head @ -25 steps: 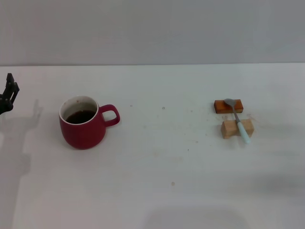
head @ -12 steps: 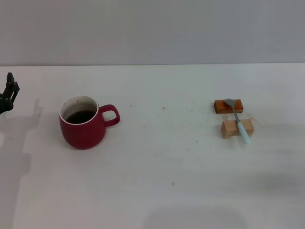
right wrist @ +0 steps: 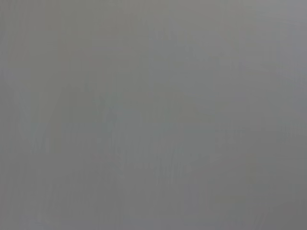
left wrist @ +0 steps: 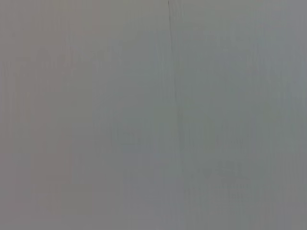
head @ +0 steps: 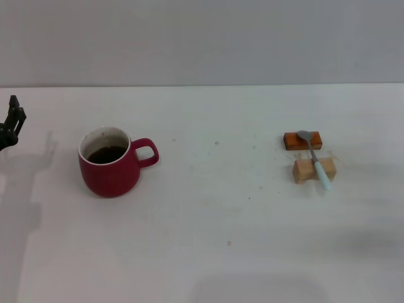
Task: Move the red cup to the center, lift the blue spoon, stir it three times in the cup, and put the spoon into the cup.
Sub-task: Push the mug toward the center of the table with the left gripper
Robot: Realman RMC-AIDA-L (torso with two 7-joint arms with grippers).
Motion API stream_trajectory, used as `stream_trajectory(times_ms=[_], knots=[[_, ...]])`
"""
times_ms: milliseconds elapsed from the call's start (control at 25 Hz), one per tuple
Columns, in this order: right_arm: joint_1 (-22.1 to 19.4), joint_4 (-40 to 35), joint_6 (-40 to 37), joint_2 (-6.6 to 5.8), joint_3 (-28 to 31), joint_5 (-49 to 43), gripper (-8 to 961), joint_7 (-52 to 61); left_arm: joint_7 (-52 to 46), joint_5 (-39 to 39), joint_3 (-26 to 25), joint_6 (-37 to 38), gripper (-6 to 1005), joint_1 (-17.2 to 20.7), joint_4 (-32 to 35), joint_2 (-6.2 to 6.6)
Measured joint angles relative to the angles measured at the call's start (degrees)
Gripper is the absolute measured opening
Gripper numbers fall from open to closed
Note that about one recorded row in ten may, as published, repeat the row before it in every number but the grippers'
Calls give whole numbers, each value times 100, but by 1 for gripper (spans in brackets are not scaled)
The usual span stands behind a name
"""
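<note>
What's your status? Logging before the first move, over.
Left gripper parked at the table's left edge, right arm out of view. Red cup left of center, untouched. Blue spoon resting across two blocks. Path clear.

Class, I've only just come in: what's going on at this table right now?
Nothing is being handled yet. The cup, with dark liquid in it, stands on the table's left side, handle pointing right. The spoon lies across two small blocks, an orange block under its bowl and a tan block under its handle, on the right. The left pincer waits at the far left edge, away from the cup. The right pincer is not in view.
</note>
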Motion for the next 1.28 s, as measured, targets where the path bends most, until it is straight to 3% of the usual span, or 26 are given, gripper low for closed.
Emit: stream_trajectory(times_ms=[1280], knots=[[-8,0,7,9,-9,0,810,0,0,0,79,-5,838,-4,53,0]])
